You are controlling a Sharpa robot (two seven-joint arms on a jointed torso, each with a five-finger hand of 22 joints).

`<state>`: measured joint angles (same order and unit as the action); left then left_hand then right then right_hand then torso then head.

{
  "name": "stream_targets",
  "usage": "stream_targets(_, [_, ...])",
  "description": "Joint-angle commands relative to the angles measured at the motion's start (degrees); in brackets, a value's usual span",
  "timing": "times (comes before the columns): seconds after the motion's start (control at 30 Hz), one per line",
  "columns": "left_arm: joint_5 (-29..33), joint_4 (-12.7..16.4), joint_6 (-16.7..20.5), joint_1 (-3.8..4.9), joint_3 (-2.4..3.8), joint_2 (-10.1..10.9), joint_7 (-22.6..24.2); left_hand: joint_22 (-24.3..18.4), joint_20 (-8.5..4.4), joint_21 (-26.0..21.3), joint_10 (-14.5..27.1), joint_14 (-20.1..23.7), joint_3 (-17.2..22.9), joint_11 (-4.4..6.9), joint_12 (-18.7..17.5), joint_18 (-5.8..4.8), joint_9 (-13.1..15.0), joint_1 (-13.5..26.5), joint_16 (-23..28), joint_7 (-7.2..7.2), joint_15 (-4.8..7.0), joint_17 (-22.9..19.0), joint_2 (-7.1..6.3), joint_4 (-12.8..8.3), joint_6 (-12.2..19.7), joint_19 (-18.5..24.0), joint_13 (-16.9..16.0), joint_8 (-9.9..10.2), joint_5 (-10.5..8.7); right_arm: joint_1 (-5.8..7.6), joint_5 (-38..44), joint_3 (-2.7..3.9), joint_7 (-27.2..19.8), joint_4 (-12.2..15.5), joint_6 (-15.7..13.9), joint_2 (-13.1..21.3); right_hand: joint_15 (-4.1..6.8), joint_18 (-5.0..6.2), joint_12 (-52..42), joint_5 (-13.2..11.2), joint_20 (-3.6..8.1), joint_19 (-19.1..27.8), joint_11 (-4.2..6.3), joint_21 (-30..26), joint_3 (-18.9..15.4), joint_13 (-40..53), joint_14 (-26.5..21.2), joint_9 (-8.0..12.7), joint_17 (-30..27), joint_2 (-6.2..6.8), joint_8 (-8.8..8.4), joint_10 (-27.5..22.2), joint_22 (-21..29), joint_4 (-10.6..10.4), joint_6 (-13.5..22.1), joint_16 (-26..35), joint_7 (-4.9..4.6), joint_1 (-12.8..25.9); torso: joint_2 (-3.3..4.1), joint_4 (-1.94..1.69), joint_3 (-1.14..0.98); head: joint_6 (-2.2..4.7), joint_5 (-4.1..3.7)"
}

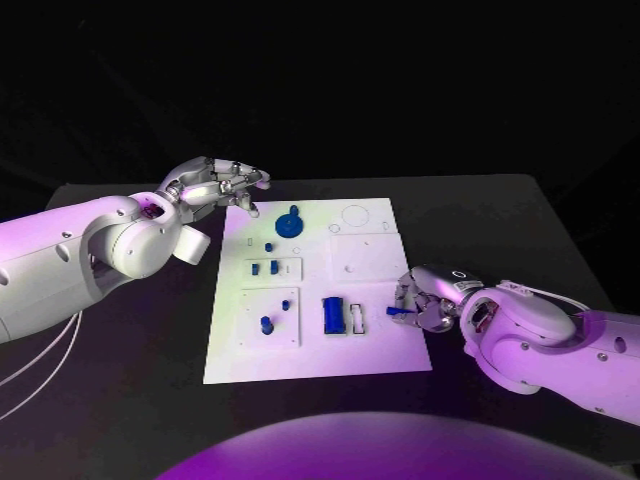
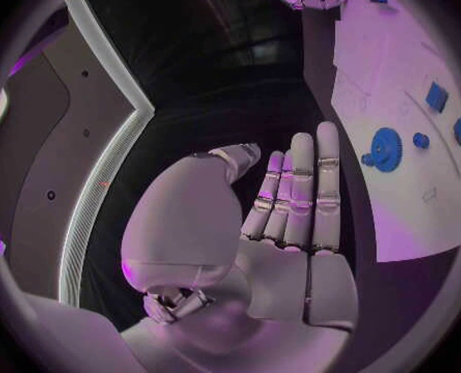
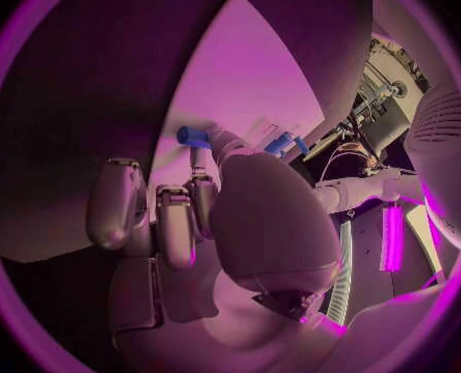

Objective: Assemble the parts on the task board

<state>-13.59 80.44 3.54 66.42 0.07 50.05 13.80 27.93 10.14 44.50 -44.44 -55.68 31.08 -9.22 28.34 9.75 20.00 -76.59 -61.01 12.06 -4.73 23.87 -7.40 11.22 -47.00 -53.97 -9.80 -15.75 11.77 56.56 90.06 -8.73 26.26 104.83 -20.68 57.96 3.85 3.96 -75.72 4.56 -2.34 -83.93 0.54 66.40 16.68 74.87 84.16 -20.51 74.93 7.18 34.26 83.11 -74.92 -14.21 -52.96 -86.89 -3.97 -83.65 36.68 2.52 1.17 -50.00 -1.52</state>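
The white task board lies in the middle of the black table. A blue gear sits near its far edge, with several small blue parts in recesses down its left half and a blue rectangular block towards the front. My right hand hovers at the board's right edge and pinches a small blue peg at its fingertips. My left hand is raised over the board's far left corner, fingers straight, holding nothing.
The board's right half carries bare outlines and small holes. Black tabletop surrounds the board on all sides. My left forearm stretches along the table's left side.
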Motion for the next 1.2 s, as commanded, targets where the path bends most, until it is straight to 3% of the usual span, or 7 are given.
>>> stream_targets(0.03, [-0.30,0.10,-0.88,0.02,0.03,-0.02,0.34,-0.10,-0.07,-0.32,0.47,0.29,-0.01,0.13,0.21,0.77,0.06,-0.30,-0.30,0.21,-0.12,-0.07,0.00,-0.26,0.40,-0.24,0.08,-0.21,0.25,-0.75,0.82,-0.59,2.72,-0.49,2.04,0.11,0.49,0.07,-0.01,0.11,0.40,0.08,0.36,0.19,7.99,5.29,4.43,-0.91,8.39,1.21,0.50,0.13,-9.68,3.67,-1.01,-0.09,0.54,1.61,-0.01,-0.06,0.03,0.00,-0.11])
stream_targets(0.1, [-0.32,0.09,-0.89,0.02,0.03,-0.02,0.32,-0.10,-0.07,-0.32,0.47,0.29,-0.01,0.13,0.21,0.77,0.06,-0.30,-0.30,0.21,-0.12,-0.07,0.00,-0.26,0.40,-0.24,0.08,-0.21,0.25,-0.77,-0.30,-0.59,2.50,-0.35,0.61,0.12,0.56,0.01,-0.20,0.09,0.41,-0.04,0.51,0.40,12.44,5.42,4.47,-1.75,8.54,1.76,0.94,0.39,-9.75,4.47,-0.55,-0.14,0.71,4.63,0.01,-0.08,0.06,0.00,-0.04])
stream_targets(0.2, [-0.34,0.08,-0.91,0.02,0.03,-0.04,0.27,-0.10,-0.07,-0.32,0.47,0.29,-0.01,0.13,0.21,0.77,0.06,-0.30,-0.30,0.21,-0.12,-0.07,0.00,-0.26,0.40,-0.24,0.08,-0.21,0.25,-0.78,-2.70,-0.56,1.80,-0.03,-1.81,0.16,0.53,-0.04,-0.33,-0.03,0.42,-0.21,0.34,0.77,15.99,5.52,4.53,-2.83,8.75,1.86,1.64,0.60,-9.84,4.37,0.19,-0.22,0.58,8.52,0.02,-0.11,0.03,0.00,0.08])
stream_targets(0.4, [-0.35,0.08,-0.92,0.02,0.03,-0.09,0.20,-0.11,-0.07,-0.34,0.50,0.29,0.01,0.12,0.23,0.77,0.06,-0.29,-0.30,0.20,-0.12,-0.07,0.04,-0.25,0.41,-0.25,0.09,-0.24,0.26,-0.17,-7.86,-0.36,-0.11,1.16,-6.03,0.17,0.50,-0.13,-0.67,-0.04,0.41,-0.39,0.30,1.32,18.49,5.76,4.62,-3.63,9.13,1.41,2.16,0.84,-9.98,4.73,0.73,-0.41,0.52,10.37,0.02,-0.12,0.08,0.00,0.11])
stream_targets(0.63, [-0.35,0.07,-1.02,0.02,0.03,-0.23,0.19,-0.11,-0.07,-0.34,0.50,0.29,0.01,0.12,0.23,0.77,0.06,-0.29,-0.30,0.20,-0.12,-0.07,0.04,-0.25,0.41,-0.25,0.09,-0.24,0.26,1.37,-11.21,-0.13,-1.29,2.89,-8.19,-0.25,0.49,-0.13,-0.69,-0.07,0.41,-0.42,0.27,1.36,20.04,5.79,4.63,-4.17,9.14,0.90,2.55,0.90,-9.99,5.07,0.99,-0.41,0.48,11.41,0.00,-0.12,0.09,0.00,-0.05])
stream_targets(0.9, [-0.34,0.06,-1.09,0.03,0.03,-0.36,0.22,-0.15,-0.06,-0.40,0.57,0.30,0.10,0.10,0.30,0.76,0.07,-0.15,-0.32,0.23,-0.14,-0.08,0.33,-0.06,0.43,-0.28,0.12,-0.32,0.28,1.89,-16.63,0.00,-1.44,2.86,-6.93,-2.22,0.49,-0.30,-1.32,-0.34,0.42,-0.75,0.28,2.40,20.35,6.20,4.78,-4.87,9.81,1.32,3.08,1.36,-10.22,4.83,0.88,-0.74,0.50,14.45,0.07,-0.04,0.12,0.00,0.07])
stream_targets(1.2, [-0.33,0.19,-0.97,0.04,0.03,-0.41,0.14,-0.17,-0.05,-0.42,0.60,0.30,0.14,0.10,0.32,0.76,0.07,-0.08,-0.33,0.23,-0.15,-0.09,0.45,0.02,0.44,-0.29,0.14,-0.34,0.29,1.97,-23.74,0.00,-0.98,1.03,-1.92,-5.03,0.67,-0.50,-3.05,-0.39,0.55,-1.13,0.53,3.73,19.62,7.36,4.87,-5.22,10.26,0.26,3.23,2.39,-10.51,4.29,-0.04,-0.97,0.80,17.27,0.15,-0.21,0.09,0.00,0.20])
